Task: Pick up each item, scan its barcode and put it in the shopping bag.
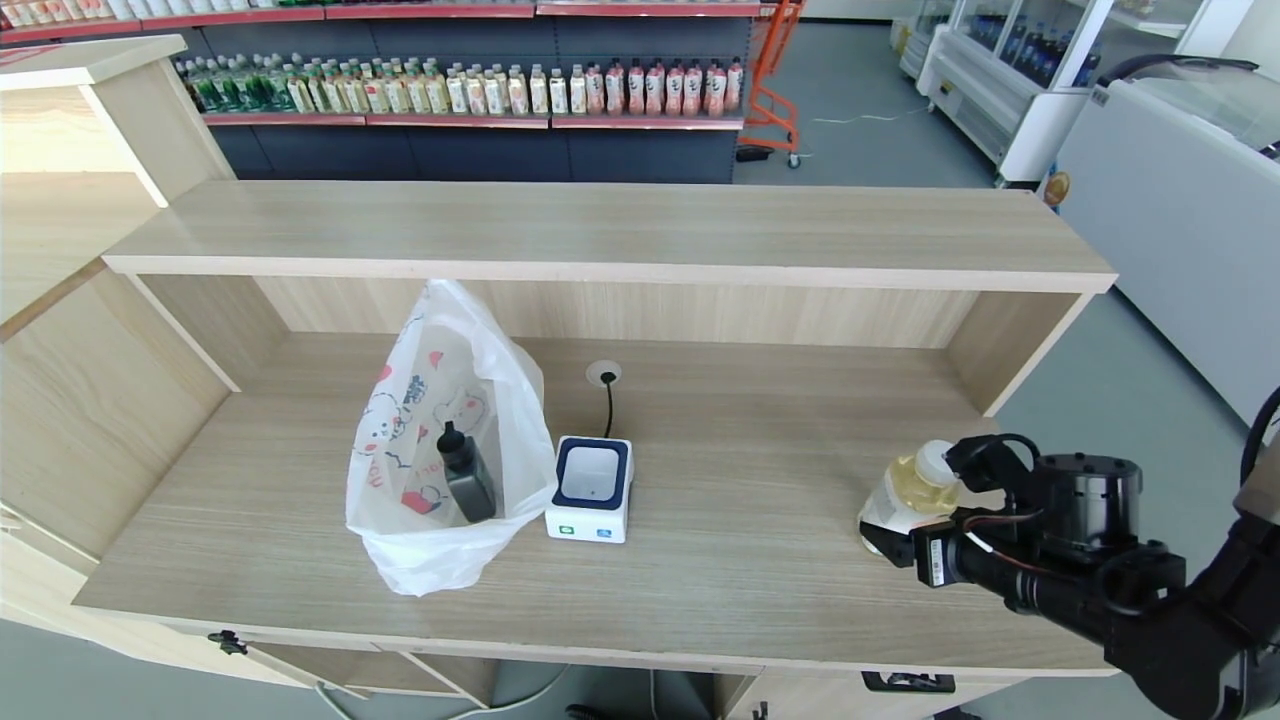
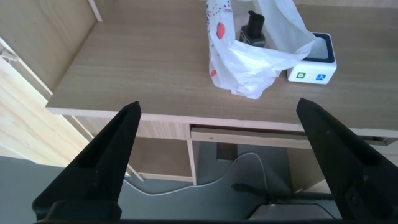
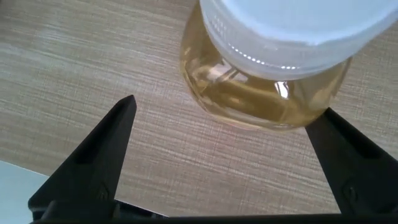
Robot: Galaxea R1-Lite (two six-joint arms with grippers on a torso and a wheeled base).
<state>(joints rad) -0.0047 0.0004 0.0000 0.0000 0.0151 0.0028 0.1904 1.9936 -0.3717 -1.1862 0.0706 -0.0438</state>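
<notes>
**Right gripper (image 1: 908, 497) poised, grasp not made**

Lower right of frame: your black right gripper sits w/ jaws spread wide either side of the clear plastic bottle (image 1: 903, 505) of pale yellow liquid w/ ribbed white cap, not pinching it. The bottle stands on the pale wood-grain counter (image 1: 760, 450).

Centre-left, a dark grey squat bottle (image 1: 468, 478) is already inside the thin white plastic shopping bag (image 1: 400, 470) w/ red cartoon print. So you're at pick-up of what looks like the 2nd item.

Next, I'd judge: close on the round body below the cap. It's smooth, curved plastic and may slip or turn. Then lift and show the label to the white box scanner (image 1: 590, 487) w/ dark-blue-framed window, just beside the bag and well apart from your bottle. Bag film is limp, mouth open upward.

Left gripper (image 2: 217, 106) hangs out in front of the counter, jaws released, nothing btwn them.
</notes>
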